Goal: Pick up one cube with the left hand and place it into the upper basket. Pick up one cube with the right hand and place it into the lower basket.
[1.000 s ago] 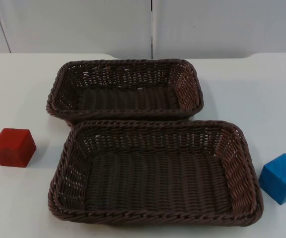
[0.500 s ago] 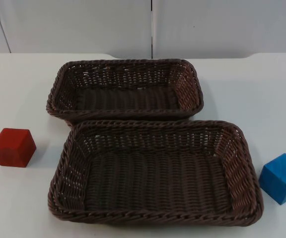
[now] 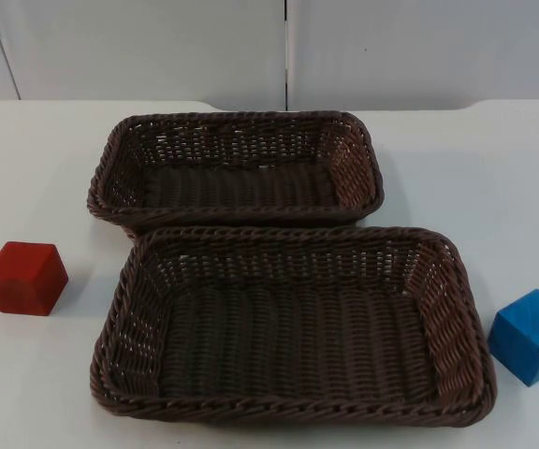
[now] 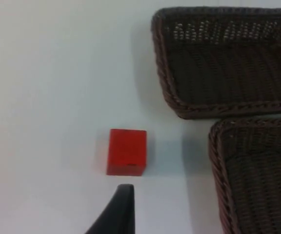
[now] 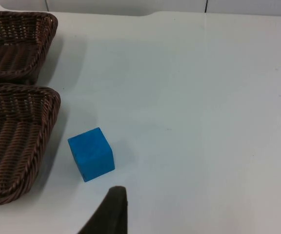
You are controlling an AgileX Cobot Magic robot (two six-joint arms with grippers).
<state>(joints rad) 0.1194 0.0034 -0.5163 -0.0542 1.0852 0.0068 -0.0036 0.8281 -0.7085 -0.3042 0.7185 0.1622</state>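
I see a red cube (image 3: 25, 278) at frame left, a blue cube (image 3: 531, 336) at lower right, two dark-brown woven baskets (image 3: 237, 168) (image 3: 293, 323), a white table (image 3: 36, 150), a grey wall (image 3: 157, 47).

The left gripper (image 4: 123, 204) hangs above the table, one black fingertip (image 4: 121, 209) of it seen from its own wrist camera, tapering to a blunt end. The right gripper (image 5: 112, 207) likewise hangs above the table, one dark fingertip (image 5: 110, 214) of it seen from the right wrist camera, touching nothing.
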